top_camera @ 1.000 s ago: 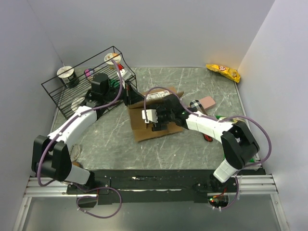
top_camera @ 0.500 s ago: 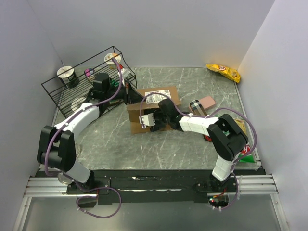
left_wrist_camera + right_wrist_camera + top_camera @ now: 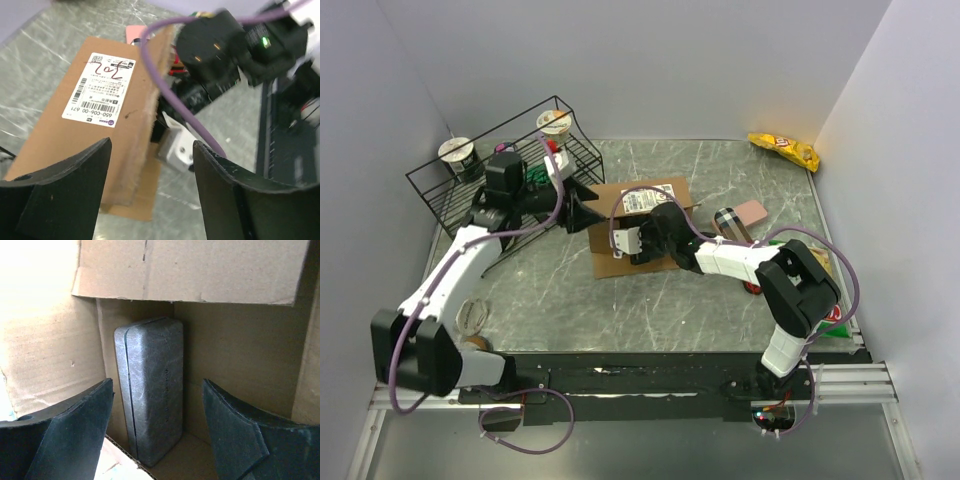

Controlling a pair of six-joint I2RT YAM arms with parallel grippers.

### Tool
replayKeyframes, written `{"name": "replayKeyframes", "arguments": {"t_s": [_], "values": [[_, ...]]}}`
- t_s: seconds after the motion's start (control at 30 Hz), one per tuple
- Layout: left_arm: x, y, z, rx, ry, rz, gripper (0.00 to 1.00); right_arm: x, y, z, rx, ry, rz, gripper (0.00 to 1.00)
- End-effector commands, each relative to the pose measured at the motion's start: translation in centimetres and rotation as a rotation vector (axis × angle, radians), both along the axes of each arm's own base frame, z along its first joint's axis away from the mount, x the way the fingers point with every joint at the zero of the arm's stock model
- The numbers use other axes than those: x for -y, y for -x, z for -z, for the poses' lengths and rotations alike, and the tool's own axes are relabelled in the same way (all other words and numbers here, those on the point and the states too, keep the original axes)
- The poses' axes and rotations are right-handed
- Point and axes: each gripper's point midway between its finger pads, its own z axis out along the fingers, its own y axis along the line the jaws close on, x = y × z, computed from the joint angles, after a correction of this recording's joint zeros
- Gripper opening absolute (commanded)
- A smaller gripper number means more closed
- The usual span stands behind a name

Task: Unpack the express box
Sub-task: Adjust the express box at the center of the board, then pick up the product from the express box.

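Colours/patterns, unpack cell

express box (image 3: 672, 192) was plain brown corrugated, paler tan inside. Its label (image 3: 99, 90) was white with black barcodes and print plus a red handwritten scrawl. The case (image 3: 150, 405) inside was dark grey with a mottled, marbled sheen. The table (image 3: 650, 300) was grey-green stone pattern with white veins. The wire rack (image 3: 582, 152) was black, the snack bag (image 3: 783, 150) yellow with a red mark, the flat pack (image 3: 752, 211) pink. The cable (image 3: 145, 47) was purple, and the arm links (image 3: 745, 260) were white with black joints.
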Motion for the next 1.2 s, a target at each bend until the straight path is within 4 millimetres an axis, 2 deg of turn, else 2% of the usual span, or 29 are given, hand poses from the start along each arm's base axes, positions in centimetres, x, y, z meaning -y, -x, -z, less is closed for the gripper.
{"name": "replayKeyframes", "arguments": {"t_s": [0.0, 0.1, 0.23, 0.33, 0.43, 0.47, 0.53, 0.57, 0.63, 0.7, 0.73, 0.77, 0.8, 0.83, 0.87, 0.9, 0.93, 0.97, 1.1, 1.13, 1.17], "values": [[-0.7, 1.2, 2.0, 0.182, -0.088, 0.066, 0.73, -0.7, -1.2, -3.5, 0.052, -0.06, 0.033, 0.77], [-0.4, 1.0, 3.1, 0.195, -0.104, 0.087, 0.73, -0.8, -1.2, -3.2, 0.033, -0.061, 0.042, 0.77], [0.4, -0.7, 4.6, 0.235, -0.143, 0.077, 0.73, -0.8, -1.0, -2.8, 0.024, -0.059, 0.038, 0.77], [0.9, -2.2, 5.4, 0.284, -0.164, 0.046, 0.68, -0.8, -0.9, -2.7, 0.027, -0.057, 0.029, 0.77], [1.3, -2.9, 6.1, 0.346, -0.207, 0.037, 0.59, -0.7, -0.8, -2.7, 0.024, -0.056, 0.024, 0.77], [1.2, -3.4, 6.3, 0.353, -0.224, 0.011, 0.51, -0.7, -0.7, -2.6, 0.023, -0.053, 0.024, 0.77], [1.2, -3.8, 6.5, 0.351, -0.241, -0.009, 0.4, -0.6, -0.7, -2.5, 0.021, -0.055, 0.025, 0.78], [1.3, -3.8, 6.4, 0.334, -0.235, -0.016, 0.3, -0.6, -0.7, -2.6, 0.023, -0.057, 0.031, 0.78], [1.7, -3.6, 5.7, 0.306, -0.221, 0.01, 0.24, -0.5, -0.7, -2.8, 0.007, -0.071, 0.046, 0.78], [2.3, -1.6, 5.9, 0.184, -0.193, 0.095, 0.13, 0.0, -0.5, -3.4, -0.014, -0.094, 0.055, 0.78], [2.7, -1.9, 5.2, 0.149, -0.177, 0.114, 0.1, 0.1, -0.1, -3.4, -0.028, -0.102, 0.049, 0.78], [2.8, -1.3, 5.3, 0.017, -0.149, 0.108, 0.03, 0.2, 0.3, -4.4, -0.034, -0.127, 0.028, 0.77], [3.3, -0.5, 4.5, -0.049, -0.092, 0.156, 0.01, 0.4, 0.9, -4.3, -0.054, -0.121, 0.009, 0.76], [3.3, -0.9, 4.6, -0.123, -0.061, 0.156, 0.01, 0.7, 1.5, -4.1, -0.067, -0.118, -0.004, 0.76], [3.4, -0.7, 4.5, -0.218, -0.035, 0.15, 0.01, 0.4, 2.6, -5.3, -0.065, -0.148, -0.051, 0.75], [3.5, -0.5, 4.4, -0.251, -0.018, 0.166, 0.01, 0.8, 2.9, -5.6, -0.061, -0.148, -0.073, 0.75], [3.5, -0.6, 4.8, -0.276, -0.013, 0.168, 0.01, 1.4, 4.1, -4.7, -0.1, -0.121, -0.092, 0.75], [3.5, -0.5, 4.7, -0.298, -0.001, 0.17, 0.01, 1.5, 4.8, -5.4, -0.101, -0.129, -0.123, 0.75], [3.0, -1.3, 5.1, -0.416, 0.053, 0.204, 0.01, 2.9, 6.9, -4.9, -0.169, -0.075, -0.192, 0.73], [3.1, -1.5, 5.5, -0.461, 0.058, 0.221, 0.01, 3.3, 6.7, -5.4, -0.177, -0.072, -0.194, 0.73], [3.1, -1.5, 5.6, -0.479, 0.057, 0.228, 0.01, 3.8, 7.6, -4.5, -0.232, -0.041, -0.199, 0.71]]}}
